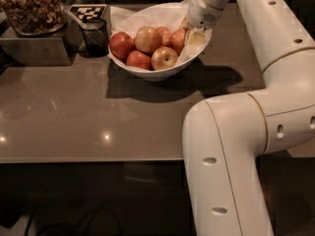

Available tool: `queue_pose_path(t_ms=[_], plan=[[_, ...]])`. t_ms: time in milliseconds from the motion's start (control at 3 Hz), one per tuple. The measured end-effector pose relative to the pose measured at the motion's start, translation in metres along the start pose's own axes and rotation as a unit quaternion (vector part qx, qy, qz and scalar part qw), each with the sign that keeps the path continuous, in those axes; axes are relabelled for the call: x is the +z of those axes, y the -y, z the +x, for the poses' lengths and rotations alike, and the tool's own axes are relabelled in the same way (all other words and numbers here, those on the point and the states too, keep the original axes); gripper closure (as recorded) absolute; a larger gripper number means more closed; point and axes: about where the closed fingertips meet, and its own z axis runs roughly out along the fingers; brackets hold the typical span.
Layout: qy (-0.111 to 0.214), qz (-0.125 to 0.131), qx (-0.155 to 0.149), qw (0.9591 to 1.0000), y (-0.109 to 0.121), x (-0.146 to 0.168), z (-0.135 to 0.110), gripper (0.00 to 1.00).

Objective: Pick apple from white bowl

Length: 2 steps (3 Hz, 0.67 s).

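- Counter [98, 112] edge runs left to right across the near side, with a broad stretch of brown surface between it and the white bowl [157, 73]. That is the widest room you have.
- The bowl sits toward the far side of the counter. A small dark mesh cup [95, 36] stands just beside its left rim, so that side is tight.
- Farther left, a grey box [34, 50] carries a clear container of brown nuts or cereal [32, 6], cut off by the top and left borders.
- The robot arm [236, 156] fills the near right, its big elbow hanging over the counter's near edge. It reaches back along the right side to the bowl.
- The gripper [192, 36] is down inside the bowl at its right rim, against the apple [178, 39], which lies at the right of the pile.
- The gripper is spread, not clamped, though the wrist and the apple cover much of it.
- Crinkled white paper [133, 16] lines the bowl and rises above the far rim.
- Two darker red apples [121, 44] lie at the left, a paler apple [148, 38] in the middle, and a yellower apple with a stem dimple [164, 58] nearest you.
- A black-and-white checkered marker [87, 11] lies behind the cup. Its pattern is the only print you can make out.
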Motion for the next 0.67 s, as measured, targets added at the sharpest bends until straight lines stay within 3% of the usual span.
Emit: queue_pose_path(t_ms=[667], plan=[[0.01,-0.004,0.01,0.9999,-0.003,-0.001,0.0014,0.77]])
